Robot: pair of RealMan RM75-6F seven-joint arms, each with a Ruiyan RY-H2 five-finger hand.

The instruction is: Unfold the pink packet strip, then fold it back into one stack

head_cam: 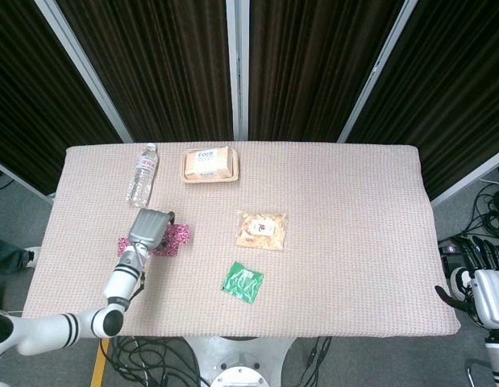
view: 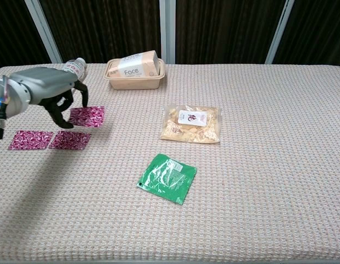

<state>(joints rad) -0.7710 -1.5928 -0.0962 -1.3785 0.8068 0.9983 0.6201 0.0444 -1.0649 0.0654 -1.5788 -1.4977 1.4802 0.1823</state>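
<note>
The pink packet strip (view: 70, 140) has two packets lying flat on the table near its left side. Its third, end packet (view: 87, 116) is lifted and swung back over them. My left hand (view: 49, 88) pinches that raised packet by its left edge. In the head view the left hand (head_cam: 150, 226) covers most of the strip (head_cam: 178, 235), with pink showing at both sides of it. My right hand (head_cam: 481, 284) hangs off the table's right front corner, fingers apart and holding nothing.
A water bottle (view: 62, 77) lies just behind the left hand. A tan tray with a "Face" pack (view: 134, 69) stands at the back. A snack bag (view: 191, 124) lies mid-table, and a green packet (view: 167, 177) sits nearer the front edge.
</note>
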